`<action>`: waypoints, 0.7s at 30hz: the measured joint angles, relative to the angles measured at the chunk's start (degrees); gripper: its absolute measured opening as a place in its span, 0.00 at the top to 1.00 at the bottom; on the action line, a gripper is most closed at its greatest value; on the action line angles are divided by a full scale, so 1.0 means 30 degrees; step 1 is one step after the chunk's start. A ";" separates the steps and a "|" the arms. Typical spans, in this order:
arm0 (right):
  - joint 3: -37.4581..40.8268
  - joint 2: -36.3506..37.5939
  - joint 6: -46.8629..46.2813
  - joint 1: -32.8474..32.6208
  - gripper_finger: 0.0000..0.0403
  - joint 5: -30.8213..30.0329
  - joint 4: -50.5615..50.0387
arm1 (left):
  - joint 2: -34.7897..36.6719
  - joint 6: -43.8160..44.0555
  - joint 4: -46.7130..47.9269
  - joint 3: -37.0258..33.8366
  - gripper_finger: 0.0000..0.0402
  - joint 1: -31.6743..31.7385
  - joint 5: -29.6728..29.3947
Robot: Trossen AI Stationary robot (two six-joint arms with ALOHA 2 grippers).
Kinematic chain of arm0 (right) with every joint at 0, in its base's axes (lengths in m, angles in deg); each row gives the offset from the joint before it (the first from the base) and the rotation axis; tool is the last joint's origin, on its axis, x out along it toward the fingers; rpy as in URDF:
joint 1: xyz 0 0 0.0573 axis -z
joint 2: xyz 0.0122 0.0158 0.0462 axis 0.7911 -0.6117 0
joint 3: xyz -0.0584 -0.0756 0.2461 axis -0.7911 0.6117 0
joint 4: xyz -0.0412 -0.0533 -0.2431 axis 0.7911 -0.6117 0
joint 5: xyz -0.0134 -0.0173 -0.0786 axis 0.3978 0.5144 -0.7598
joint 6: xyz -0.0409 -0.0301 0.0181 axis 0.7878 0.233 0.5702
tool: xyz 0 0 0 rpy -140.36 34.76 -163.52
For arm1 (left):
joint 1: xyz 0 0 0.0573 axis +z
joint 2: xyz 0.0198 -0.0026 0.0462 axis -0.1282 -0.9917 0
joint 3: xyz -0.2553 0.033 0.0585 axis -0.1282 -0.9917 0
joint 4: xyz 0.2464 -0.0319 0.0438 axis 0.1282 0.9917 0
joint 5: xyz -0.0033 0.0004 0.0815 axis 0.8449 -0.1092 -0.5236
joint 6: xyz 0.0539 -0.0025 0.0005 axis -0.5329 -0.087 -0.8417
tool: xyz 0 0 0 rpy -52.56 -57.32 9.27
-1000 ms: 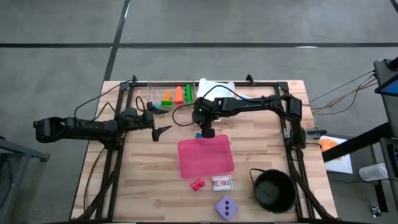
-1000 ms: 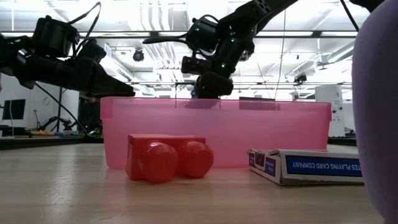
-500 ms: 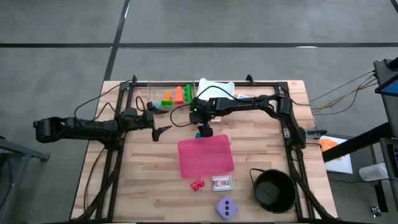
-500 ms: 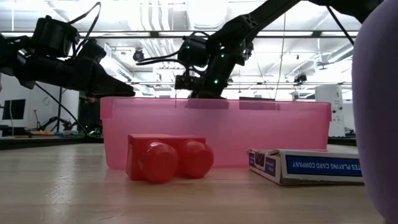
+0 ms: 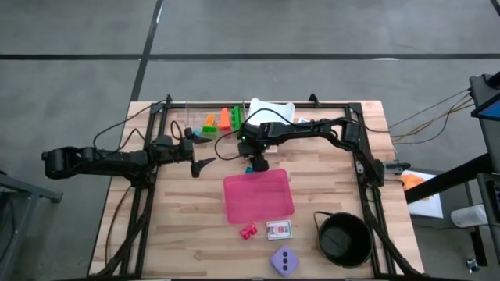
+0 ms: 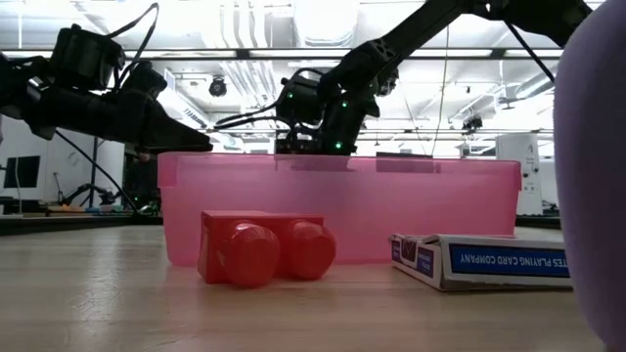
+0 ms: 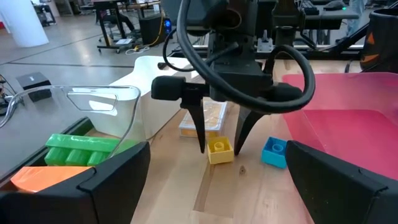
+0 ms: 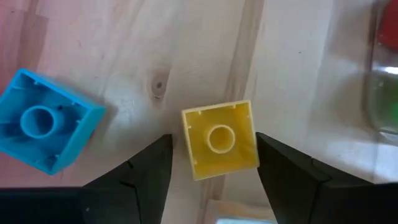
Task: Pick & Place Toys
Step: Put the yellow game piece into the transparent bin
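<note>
A small yellow brick (image 8: 219, 139) lies on the wooden table just beyond the far side of the pink tray (image 5: 232, 209), with a blue brick (image 8: 43, 120) beside it. My right gripper (image 8: 214, 137) points steeply down over the yellow brick. It is open, with one finger on each side of the brick (image 7: 219, 150). My left gripper (image 5: 205, 150) waits open at the left, level, facing this spot. A red brick (image 5: 248, 231) and a lilac die (image 5: 285, 261) rest on the table near the tray's near side. My right gripper straddles the yellow brick from above, and the brick sits flat on the table. One finger (image 8: 283, 168) stands right at the brick's side (image 8: 254, 134), and I cannot tell whether it touches. The other finger stands clear of the brick.
A clear container with green and orange bricks (image 5: 223, 119) and a white piece (image 5: 269, 109) stand at the far edge. A playing-card box (image 5: 279, 229) lies near the red brick. A black bowl (image 5: 344, 238) sits at the near right. A black frame runs along the table's sides.
My right gripper has come down toward the table behind the pink tray's far wall. It has also shifted slightly toward the table's left edge and rolled a little at the wrist.
</note>
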 joint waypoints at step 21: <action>0.0007 0.0015 -0.0226 0.0000 0.67 -0.0059 0.0142 | 0.0000 -0.0015 0.0022 0.0003 0.06 -0.0007 0.0000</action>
